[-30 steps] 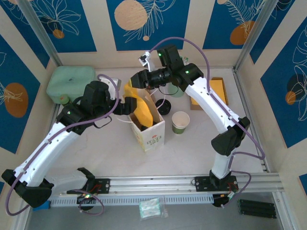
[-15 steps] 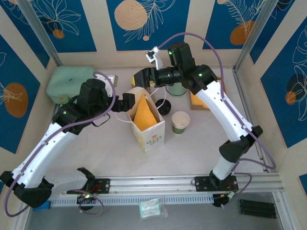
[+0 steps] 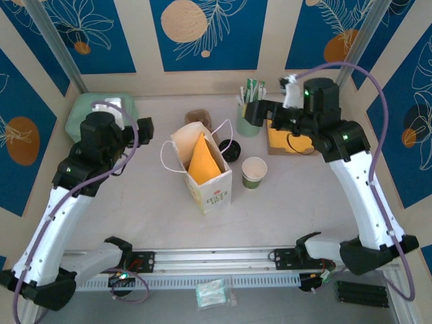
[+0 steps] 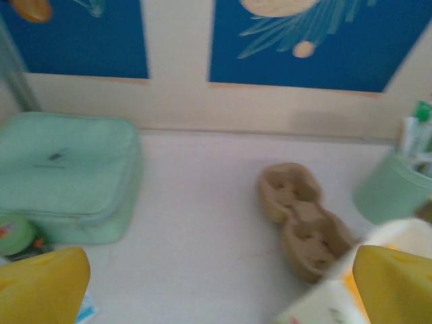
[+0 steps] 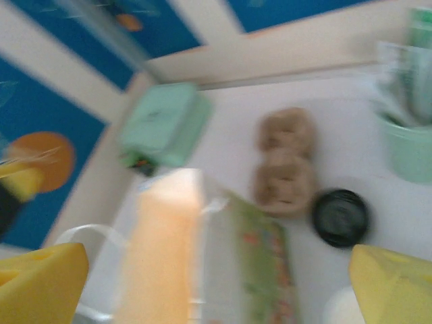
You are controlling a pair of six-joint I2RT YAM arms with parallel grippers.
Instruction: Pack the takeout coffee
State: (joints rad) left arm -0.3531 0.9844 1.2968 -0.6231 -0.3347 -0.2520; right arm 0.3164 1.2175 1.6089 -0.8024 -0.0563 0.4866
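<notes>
coffee [image 3: 231, 152] lid, top view: it lies on the table [image 3: 135, 202] just beside the bag [image 3: 202, 172], at the bag's right wall toward the back. it is a loose black lid, lying flat with no cup under it. lidless cup [image 3: 254, 171] sits near it to the front right, apart. right gripper [image 3: 251, 113] hangs behind the lid, next to the sachet cup [image 3: 247, 128]. from that gripper the lid lies toward the near edge and slightly left, with nothing between. left gripper [image 3: 144, 127] is beyond the bag's other side, well apart from the lid, with the bag in the way. judgement: the right arm is nearer and has the open line. the bag mouth opens upward, just left of the lid.

left wrist view: left gripper [image 4: 219, 280] is wide, yellow fingers [image 4: 40, 287] at the two lower corners, nothing between them. ahead lie the carrier [image 4: 300, 219] and pouch [image 4: 67, 175].

right wrist view, blurred: right gripper [image 5: 216, 280] is wide and empty. the loose lid appears as a dark disc above the right-hand finger, right of the centre line, with the bag [image 5: 202, 263] to its left. judgement: the approach needs a shift toward the disc, then a descent with the jaws straddling the lid. the risk is clipping the lidless cup or the bag.
</notes>
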